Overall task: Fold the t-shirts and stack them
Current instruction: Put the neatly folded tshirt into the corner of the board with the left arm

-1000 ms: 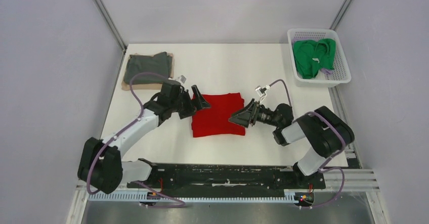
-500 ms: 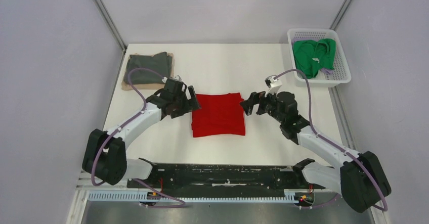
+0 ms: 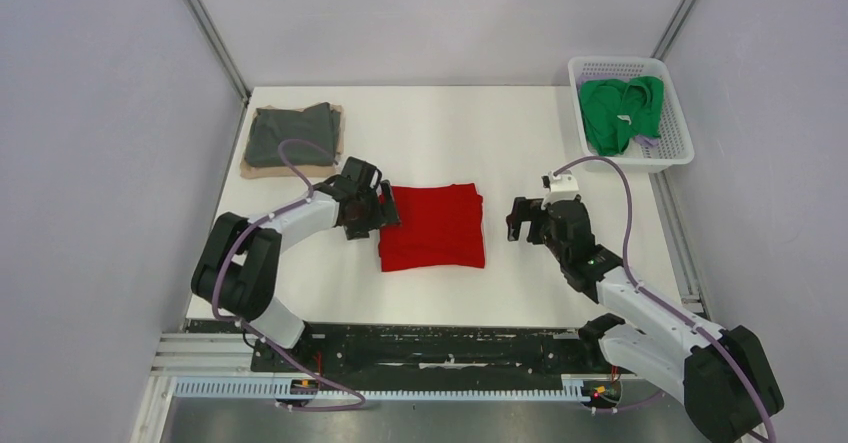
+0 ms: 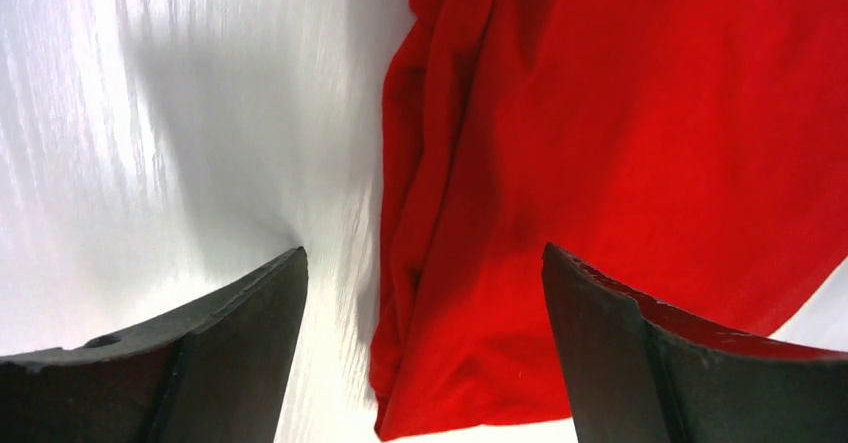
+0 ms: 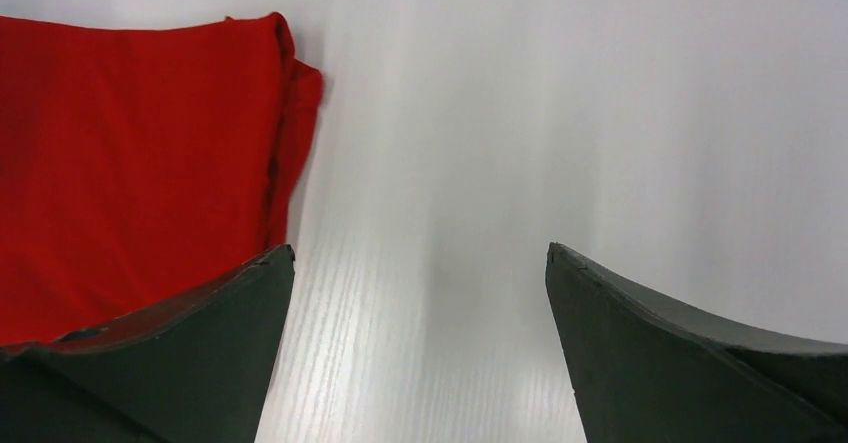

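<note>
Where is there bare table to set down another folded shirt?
Bare: far strip between the grey shirt and the basket; near strip in front of the red shirt. Crowded: both sides of red shirt, with left hand and right hand.

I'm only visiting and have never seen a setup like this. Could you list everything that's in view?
red t-shirt: one, bright red, folded, middle of the table
dark grey t-shirt: one, dark grey, folded, far left corner, lying on the tan one
tan t-shirt: one, tan, under the grey one, only its edges showing
green t-shirt: one, green, crumpled inside the basket
basket: one, white lattice, far right corner
table: one, white
left gripper: one, black, open, at the red shirt's left edge
right gripper: one, black, open, over bare table right of the red shirt
</note>
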You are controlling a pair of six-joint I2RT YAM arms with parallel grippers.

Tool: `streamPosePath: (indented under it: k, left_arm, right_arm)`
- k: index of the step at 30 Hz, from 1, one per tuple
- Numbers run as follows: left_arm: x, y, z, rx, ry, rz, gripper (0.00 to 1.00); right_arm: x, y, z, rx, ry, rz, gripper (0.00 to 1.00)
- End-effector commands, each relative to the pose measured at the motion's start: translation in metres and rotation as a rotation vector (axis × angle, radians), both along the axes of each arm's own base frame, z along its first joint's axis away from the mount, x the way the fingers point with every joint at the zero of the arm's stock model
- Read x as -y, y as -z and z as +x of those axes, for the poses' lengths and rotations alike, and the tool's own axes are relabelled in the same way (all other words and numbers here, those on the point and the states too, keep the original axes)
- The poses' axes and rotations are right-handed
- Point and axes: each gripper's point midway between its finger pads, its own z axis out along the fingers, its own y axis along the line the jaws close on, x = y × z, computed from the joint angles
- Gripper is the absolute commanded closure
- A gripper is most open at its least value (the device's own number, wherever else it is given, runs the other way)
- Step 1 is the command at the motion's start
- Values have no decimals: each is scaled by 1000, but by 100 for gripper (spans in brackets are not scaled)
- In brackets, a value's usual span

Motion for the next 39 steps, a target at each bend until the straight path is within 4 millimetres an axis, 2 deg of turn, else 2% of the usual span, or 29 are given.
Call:
streamPosePath:
  k: [1, 4, 8, 13, 15, 18, 20, 23, 27, 33, 36, 39]
  left_arm:
    - [12, 6, 11, 10, 48, -15, 10]
    - [24, 12, 8, -18, 76, -40, 18]
    - [34, 18, 4, -41, 105, 13, 34]
    - [14, 28, 7, -56, 49, 263, 64]
    - [9, 25, 13, -49, 36, 345, 76]
    - [7, 25, 21, -49, 28, 396, 98]
    - [5, 21, 31, -33, 26, 431, 98]
    - [-3, 3, 56, 32, 7, 524, 98]
    - [-16, -34, 92, 134, 2, 671, 98]
    - [-40, -102, 149, 302, 38, 889, 98]
    - [-51, -124, 172, 348, 56, 908, 98]
    - [-69, -143, 186, 365, 49, 975, 98]
  right_arm:
    - [18, 16, -5, -39, 64, -67, 2]
    - [25, 20, -6, -43, 101, -71, 2]
    - [33, 20, -7, -43, 133, -73, 2]
    - [45, 17, -8, -19, 182, -84, 2]
    - [48, 15, -8, -8, 195, -85, 2]
    - [54, 14, -9, 0, 223, -90, 2]
    - [57, 15, -9, 1, 234, -89, 2]
    - [58, 15, -9, 1, 235, -91, 2]
    - [62, 16, -10, 0, 247, -111, 2]
    - [73, 18, -11, -1, 293, -140, 2]
    - [75, 17, -11, 2, 301, -143, 2]
    - [77, 18, -11, 0, 308, -153, 2]
